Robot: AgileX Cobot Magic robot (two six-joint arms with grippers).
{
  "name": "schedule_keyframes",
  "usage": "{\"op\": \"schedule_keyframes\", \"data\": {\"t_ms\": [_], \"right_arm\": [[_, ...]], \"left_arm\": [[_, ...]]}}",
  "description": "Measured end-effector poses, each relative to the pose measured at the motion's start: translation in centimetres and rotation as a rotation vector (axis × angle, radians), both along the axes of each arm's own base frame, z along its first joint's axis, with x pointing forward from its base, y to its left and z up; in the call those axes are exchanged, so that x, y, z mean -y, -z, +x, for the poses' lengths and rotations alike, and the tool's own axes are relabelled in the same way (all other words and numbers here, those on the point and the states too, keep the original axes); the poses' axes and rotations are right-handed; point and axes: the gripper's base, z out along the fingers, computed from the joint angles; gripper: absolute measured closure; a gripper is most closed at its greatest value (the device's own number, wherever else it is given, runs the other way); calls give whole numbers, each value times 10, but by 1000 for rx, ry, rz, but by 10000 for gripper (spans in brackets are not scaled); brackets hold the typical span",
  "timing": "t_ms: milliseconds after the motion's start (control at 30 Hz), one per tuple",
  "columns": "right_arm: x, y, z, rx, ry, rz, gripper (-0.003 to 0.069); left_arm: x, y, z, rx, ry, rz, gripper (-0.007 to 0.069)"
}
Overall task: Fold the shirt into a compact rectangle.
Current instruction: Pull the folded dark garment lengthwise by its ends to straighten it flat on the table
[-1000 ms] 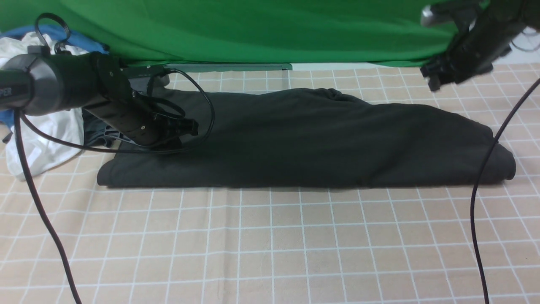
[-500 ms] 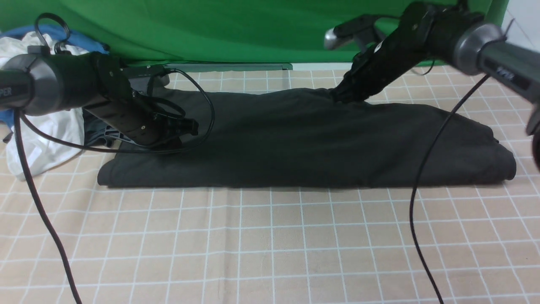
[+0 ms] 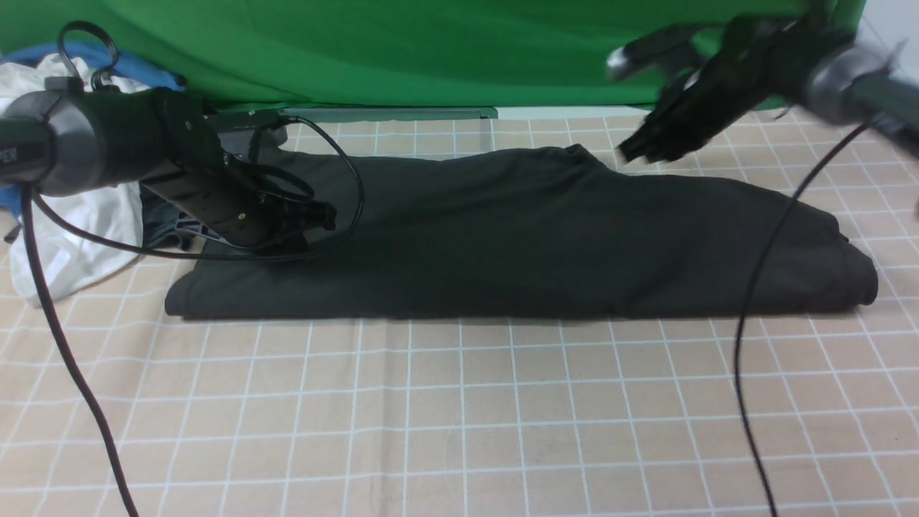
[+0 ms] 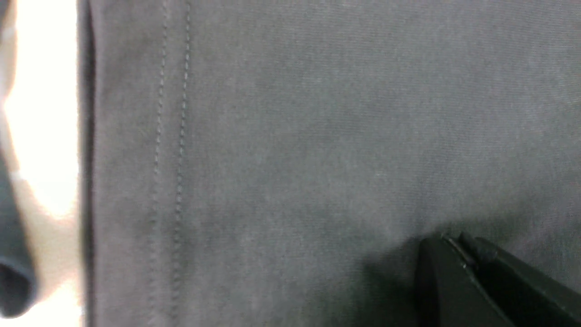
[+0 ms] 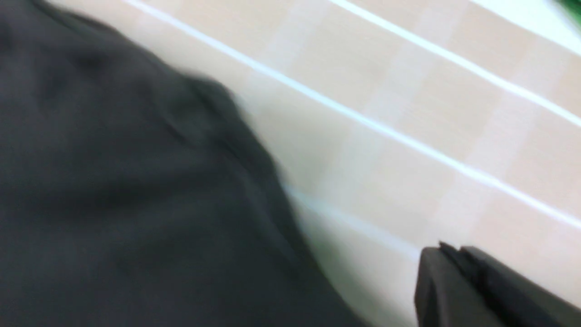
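The black shirt [image 3: 546, 244] lies folded into a long flat band across the checked cloth, with a small peak on its far edge. My left gripper [image 3: 327, 214] is shut and rests low on the shirt's left part. In the left wrist view its closed tips [image 4: 449, 239] lie on the fabric [image 4: 317, 113] near a stitched hem. My right gripper [image 3: 626, 154] is blurred and hovers just past the shirt's far edge, right of the peak. In the right wrist view it [image 5: 447, 250] is shut with nothing in it, over bare cloth beside the shirt's edge [image 5: 113, 181].
A white garment [image 3: 72, 237] and a dark grey-teal garment [image 3: 169, 222] are heaped at the far left, behind the left arm. A green backdrop [image 3: 431, 50] closes the rear. Black cables [image 3: 747, 323] hang across the front on both sides. The checked tablecloth [image 3: 459, 416] fills the foreground.
The right arm swung in from the far right to the shirt's far edge while its jaws closed, then drew back to the right, off the fabric. The left arm has not moved.
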Motion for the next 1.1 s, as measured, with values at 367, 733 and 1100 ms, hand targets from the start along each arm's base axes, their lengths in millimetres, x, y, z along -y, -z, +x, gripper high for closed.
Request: {"op": "schedule_keyframes", "data": {"t_ms": [367,733,1100], "right_arm": [[102,-120,-86,-131,226,30,578],[131,-84,-160,-241,339,112,578],[95,-78,-157,-190,224,178,569]], "left_arm": [[-14,-87,-43,143,-39,46,606],[-85,-77,-86,-67,-312,-43,603],[-82,-30,-61,-76,-182,7,174]]}}
